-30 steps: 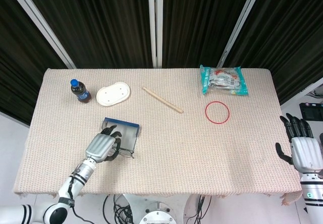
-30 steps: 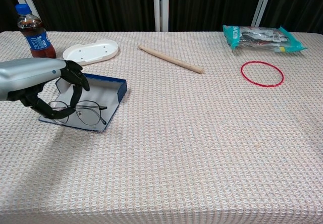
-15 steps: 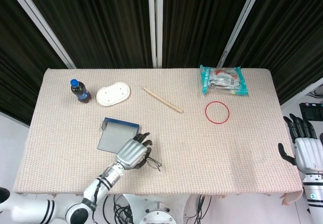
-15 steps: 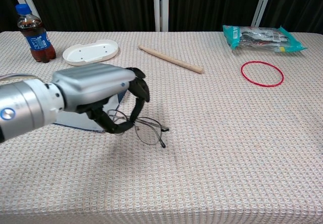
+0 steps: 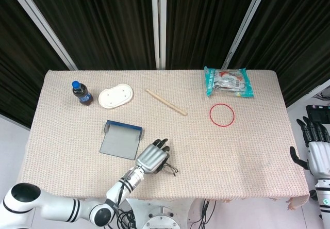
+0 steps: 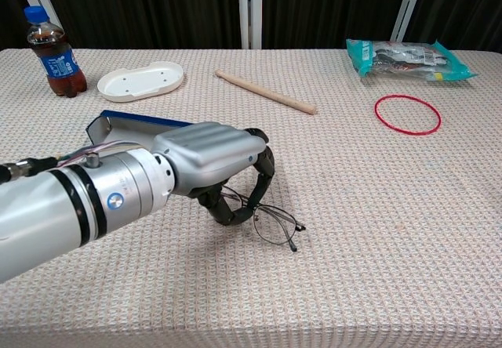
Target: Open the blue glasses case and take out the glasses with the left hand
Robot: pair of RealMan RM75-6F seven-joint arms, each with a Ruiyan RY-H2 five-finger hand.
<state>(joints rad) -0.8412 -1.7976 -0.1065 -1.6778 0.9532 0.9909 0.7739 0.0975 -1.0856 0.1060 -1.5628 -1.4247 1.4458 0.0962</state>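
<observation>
table [image 5: 242,151] | blue glasses case [image 5: 121,141] open | left hand [image 6: 216,156] fingers grip glasses [image 6: 271,221] | right hand [image 5: 318,151] fingers spread

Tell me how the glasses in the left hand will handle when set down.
The glasses have thin wire rims, so probably light and easily bent. The left hand pinches them at the bridge, so they may swing. Folded temples should let them rest flat.

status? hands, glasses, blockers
Left hand holds glasses over the cloth, right of open blue case. Right hand open, off the table's edge. Nothing in the way.
</observation>
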